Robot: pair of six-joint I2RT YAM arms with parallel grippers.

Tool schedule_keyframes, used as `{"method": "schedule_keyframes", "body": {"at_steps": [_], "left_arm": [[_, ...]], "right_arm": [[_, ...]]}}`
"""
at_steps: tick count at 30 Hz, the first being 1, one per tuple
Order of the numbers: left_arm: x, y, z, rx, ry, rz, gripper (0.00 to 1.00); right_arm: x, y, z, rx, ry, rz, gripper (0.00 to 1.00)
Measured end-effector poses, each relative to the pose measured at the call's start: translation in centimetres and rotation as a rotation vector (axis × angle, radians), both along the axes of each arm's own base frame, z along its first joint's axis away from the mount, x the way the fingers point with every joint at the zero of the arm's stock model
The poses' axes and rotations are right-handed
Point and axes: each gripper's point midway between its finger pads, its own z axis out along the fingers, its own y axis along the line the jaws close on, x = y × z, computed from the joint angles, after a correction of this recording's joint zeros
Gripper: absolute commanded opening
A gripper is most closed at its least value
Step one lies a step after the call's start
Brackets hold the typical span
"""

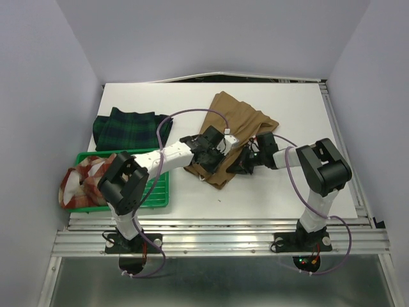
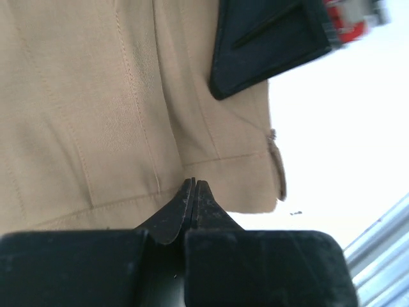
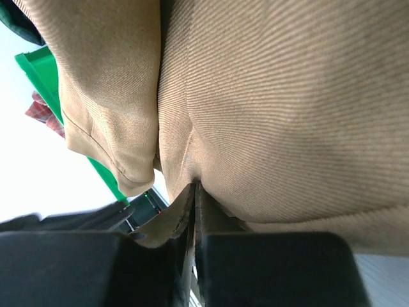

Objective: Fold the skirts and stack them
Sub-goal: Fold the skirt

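Left claw [image 2: 193, 184]: nothing; right claw [image 3: 195, 187]: tan skirt [image 1: 239, 112]

No text, label, brand or number is legible in any view. The tan skirt [image 1: 238, 121] bears no readable marking.

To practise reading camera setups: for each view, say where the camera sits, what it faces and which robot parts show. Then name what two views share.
Top external: above and behind the bases, looking down on the table; left arm and right arm show whole.
Left wrist: on the left arm, facing the hem of the tan skirt; its shut left pincer shows.
Right wrist: on the right arm, facing the tan skirt's folds; right pincer shut on it.
Shared: top and right wrist both show the tray.
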Motion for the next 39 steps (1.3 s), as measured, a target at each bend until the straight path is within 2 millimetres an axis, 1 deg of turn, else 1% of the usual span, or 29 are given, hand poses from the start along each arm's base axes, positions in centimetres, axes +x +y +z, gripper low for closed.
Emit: {"method": "schedule_keyframes", "body": {"at_steps": [2, 6, 7, 8, 9, 11, 14, 16, 17, 19, 20, 21, 23, 27, 28, 30, 31, 32, 35, 36, 37, 38, 39], "left_arm": [[-0.3, -0.2, 1.5, -0.031, -0.01, -0.002, 0.0], [-0.3, -1.2, 4.0, -0.091, -0.025, -0.011, 0.0], [-0.2, -1.4, 4.4, -0.099, -0.028, -0.015, 0.1], [-0.1, -1.7, 4.8, -0.106, -0.033, -0.017, 0.39], [0.0, -1.7, 5.0, -0.107, -0.038, -0.019, 0.62], [0.1, -1.5, 4.8, -0.088, -0.051, -0.011, 0.97], [0.4, -0.6, 4.4, -0.043, -0.065, 0.003, 0.98], [0.7, -0.1, 4.0, -0.012, -0.075, 0.016, 0.89], [1.0, 0.2, 3.6, 0.008, -0.083, 0.026, 0.78], [1.2, 0.5, 2.6, 0.044, -0.086, 0.03, 0.65], [1.4, 0.9, 2.0, 0.069, -0.087, 0.04, 0.55], [1.5, 1.1, 1.5, 0.084, -0.084, 0.043, 0.52], [1.5, 1.5, 0.5, 0.118, -0.078, 0.046, 0.5], [1.4, 1.9, -1.0, 0.154, -0.059, 0.045, 0.61], [1.4, 1.9, -1.2, 0.159, -0.056, 0.044, 0.61], [1.4, 1.9, -1.5, 0.164, -0.052, 0.042, 0.55], [1.4, 1.9, -1.5, 0.164, -0.05, 0.042, 0.5], [1.4, 1.9, -1.6, 0.165, -0.049, 0.04, 0.4], [1.3, 1.8, -1.9, 0.166, -0.043, 0.037, 0.19], [1.3, 1.8, -2.0, 0.167, -0.043, 0.036, 0.08], [1.3, 1.8, -2.1, 0.168, -0.041, 0.036, 0.07], [1.3, 1.8, -2.1, 0.168, -0.04, 0.034, 0.0], [1.3, 1.8, -2.1, 0.169, -0.039, 0.035, 0.0]], "right_arm": [[-0.1, 0.0, -0.1, -0.004, 0.004, 0.0, 0.02], [-0.1, 0.0, -0.1, -0.007, 0.004, 0.002, 0.01], [-0.1, 0.0, -0.1, -0.008, 0.004, 0.002, 0.01], [-0.1, -0.1, -0.1, -0.009, 0.004, 0.003, 0.01], [-0.1, -0.1, -0.1, -0.01, 0.004, 0.004, 0.01], [-0.1, -0.1, -0.2, -0.011, 0.005, 0.004, 0.01], [-0.1, -0.1, -0.2, -0.012, 0.003, 0.005, 0.01], [-0.1, -0.1, -0.2, -0.013, 0.002, 0.006, 0.01], [-0.1, -0.1, -0.2, -0.013, 0.002, 0.006, 0.01], [-0.1, -0.1, -0.2, -0.016, 0.003, 0.008, 0.01], [-0.1, -0.1, -0.2, -0.018, 0.003, 0.008, 0.01], [-0.1, -0.1, -0.2, -0.019, 0.004, 0.009, 0.01], [-0.1, -0.1, -0.2, -0.02, 0.004, 0.01, 0.01], [-0.1, -0.1, -0.2, -0.021, 0.001, 0.013, 0.01], [-0.1, -0.2, -0.2, -0.021, 0.0, 0.013, 0.01], [-0.1, -0.2, -0.2, -0.022, 0.0, 0.014, 0.01], [-0.1, -0.2, -0.2, -0.022, -0.001, 0.014, 0.01], [-0.1, -0.2, -0.2, -0.022, -0.001, 0.015, 0.01], [-0.1, -0.2, -0.2, -0.025, -0.003, 0.018, 0.01], [-0.1, -0.2, -0.2, -0.026, -0.003, 0.019, 0.01], [-0.1, -0.2, -0.2, -0.027, -0.005, 0.02, 0.01], [-0.1, -0.2, -0.2, -0.027, -0.005, 0.021, 0.01], [-0.1, -0.2, -0.2, -0.028, -0.006, 0.023, 0.01]]}}
